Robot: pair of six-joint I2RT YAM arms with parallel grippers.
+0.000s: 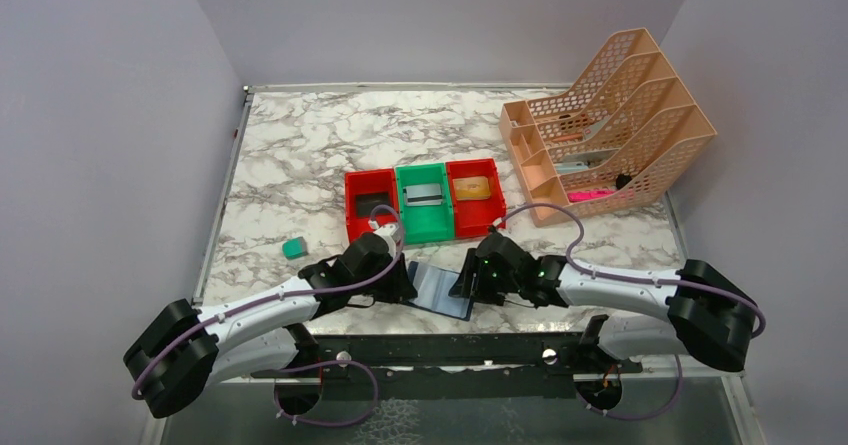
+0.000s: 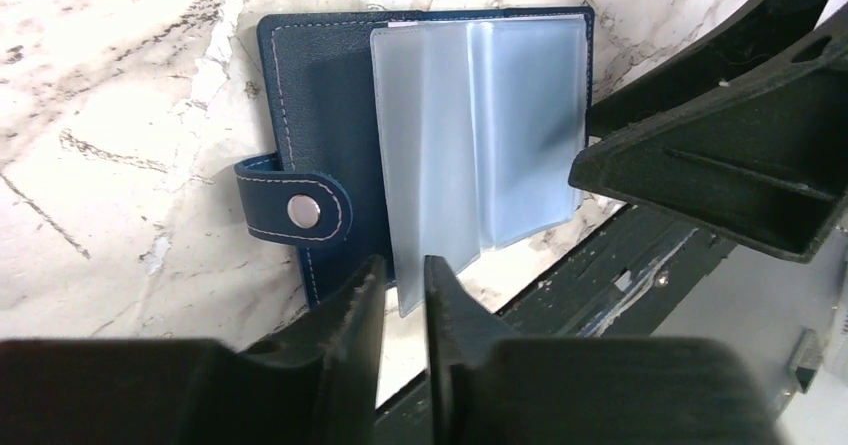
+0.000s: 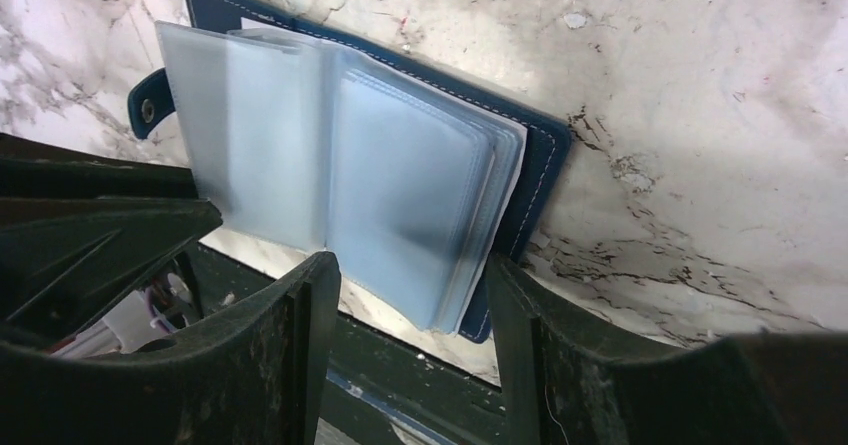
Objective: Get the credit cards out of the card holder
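Observation:
The navy card holder [image 1: 440, 287] lies open near the table's front edge, between my two grippers. Its pale blue-grey pockets [image 2: 480, 135] fan up and look empty, and the snap tab [image 2: 295, 205] sticks out to one side. My left gripper [image 2: 403, 270] has only a narrow gap between its jaws and sits just off a pocket's corner, holding nothing. My right gripper [image 3: 410, 275] is wide open and straddles the near corner of the pockets [image 3: 400, 155]. A black card [image 1: 372, 202], a silver card [image 1: 424, 194] and a gold card [image 1: 477, 187] lie in the bins.
Behind the holder stand a red bin [image 1: 352, 215], a green bin [image 1: 403, 215] and another red bin [image 1: 497, 200] in a row. A small teal block [image 1: 293, 248] lies to the left. A peach file rack [image 1: 600, 125] stands at the back right. The dark base rail [image 1: 440, 350] runs along the front edge.

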